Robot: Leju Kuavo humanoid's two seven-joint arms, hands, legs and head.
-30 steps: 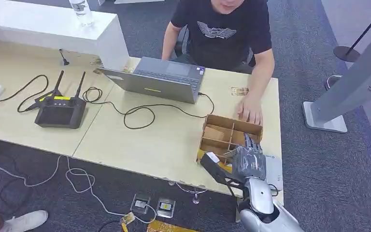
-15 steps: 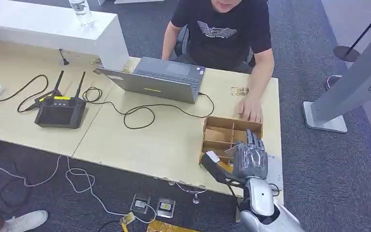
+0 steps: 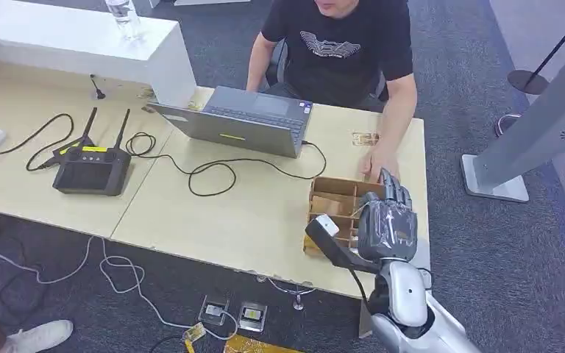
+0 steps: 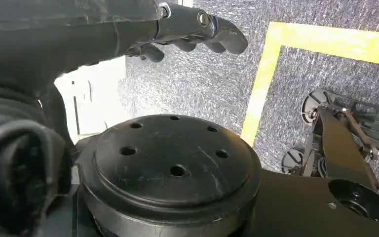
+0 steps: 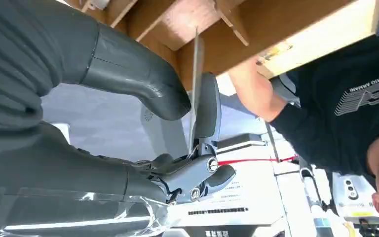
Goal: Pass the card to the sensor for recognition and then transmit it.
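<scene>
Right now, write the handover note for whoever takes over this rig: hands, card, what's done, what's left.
Right hand: raised above the near side of the wooden divider box, pinching a thin card edge-on between thumb and a finger, as the right wrist view shows.
Left hand: hanging at the robot's side over grey carpet, holding nothing, fingers extended.
Person: seated across the table, one hand resting on the table just behind the box.
Done: card is out of the box and gripped.
Left: present the card to the sensor, then hand it on. I cannot say from these views which item is the sensor.
</scene>
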